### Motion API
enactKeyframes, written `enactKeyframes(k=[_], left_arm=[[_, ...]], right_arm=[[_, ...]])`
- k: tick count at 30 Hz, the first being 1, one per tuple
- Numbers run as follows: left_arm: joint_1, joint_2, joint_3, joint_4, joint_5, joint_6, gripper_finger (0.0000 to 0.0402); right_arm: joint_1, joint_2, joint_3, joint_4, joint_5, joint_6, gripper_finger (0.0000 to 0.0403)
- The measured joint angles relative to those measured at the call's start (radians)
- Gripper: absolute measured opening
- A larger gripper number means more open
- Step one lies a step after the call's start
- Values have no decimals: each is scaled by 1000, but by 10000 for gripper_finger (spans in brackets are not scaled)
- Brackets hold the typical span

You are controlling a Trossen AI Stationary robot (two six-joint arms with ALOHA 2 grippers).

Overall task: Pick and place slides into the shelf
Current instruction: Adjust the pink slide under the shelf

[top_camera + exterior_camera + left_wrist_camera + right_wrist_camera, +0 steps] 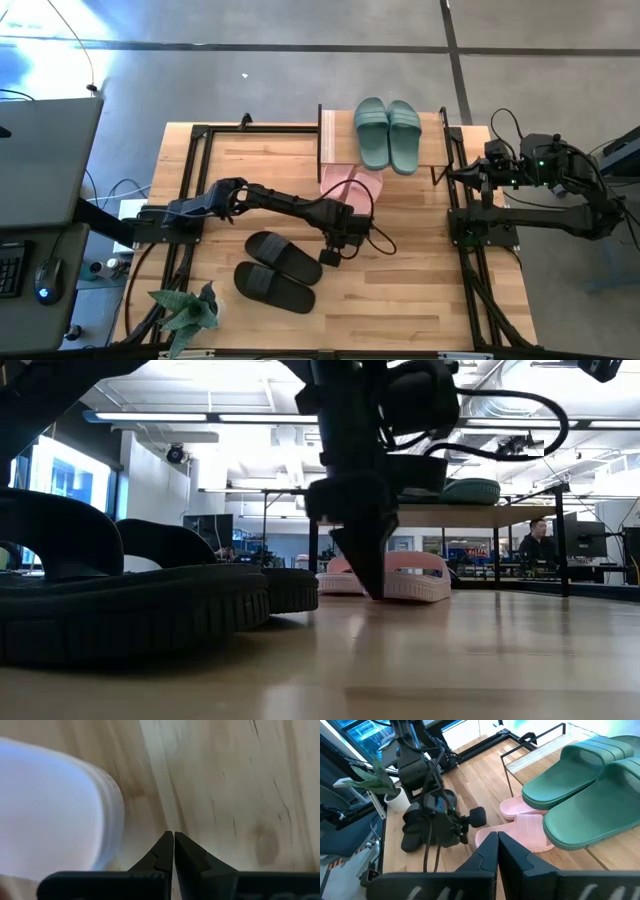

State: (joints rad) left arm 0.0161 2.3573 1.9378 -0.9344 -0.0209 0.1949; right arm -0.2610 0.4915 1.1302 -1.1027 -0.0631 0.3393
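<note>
Slides first: the green pair point(388, 133) already sits on top of the shelf point(334, 137), so I count that part done. The pink pair point(350, 184) lies on the lower level, partly under the top board, and I think it is nearly in or just placed. The black pair point(278, 270) is on the desk point(420, 290), well apart from the shelf, so I judge it is the work that is left. My left end effector point(331, 256) hangs low over the desk between the pink pair and the black pair, and its fingers are clenched together with nothing in them. My right end effector point(496, 839) waits off at the right side of the desk, also clenched and empty. The high view lets me see all three pairs at once. The low view shows how close the left end effector tip comes to the desk, which I cannot judge from above. The left wrist view shows only bare wood and a pale blurry edge I cannot name. The right wrist view shows the pink pair tucked under the green pair.
</note>
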Motion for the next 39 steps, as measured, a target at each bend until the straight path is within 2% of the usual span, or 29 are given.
enactKeyframes(k=[4,8,27,32,39], left_arm=[[4,0,0,63,-12,7,5],[13,0,0,128,-80,8,5],[124,0,0,186,-137,18,5],[140,0,0,192,-210,17,5],[162,0,0,204,-211,0,5]], right_arm=[[0,0,0,0,0,0,2],[0,0,0,0,0,0,2],[0,0,0,0,0,0,2],[0,0,0,0,0,0,2],[0,0,0,0,0,0,2]])
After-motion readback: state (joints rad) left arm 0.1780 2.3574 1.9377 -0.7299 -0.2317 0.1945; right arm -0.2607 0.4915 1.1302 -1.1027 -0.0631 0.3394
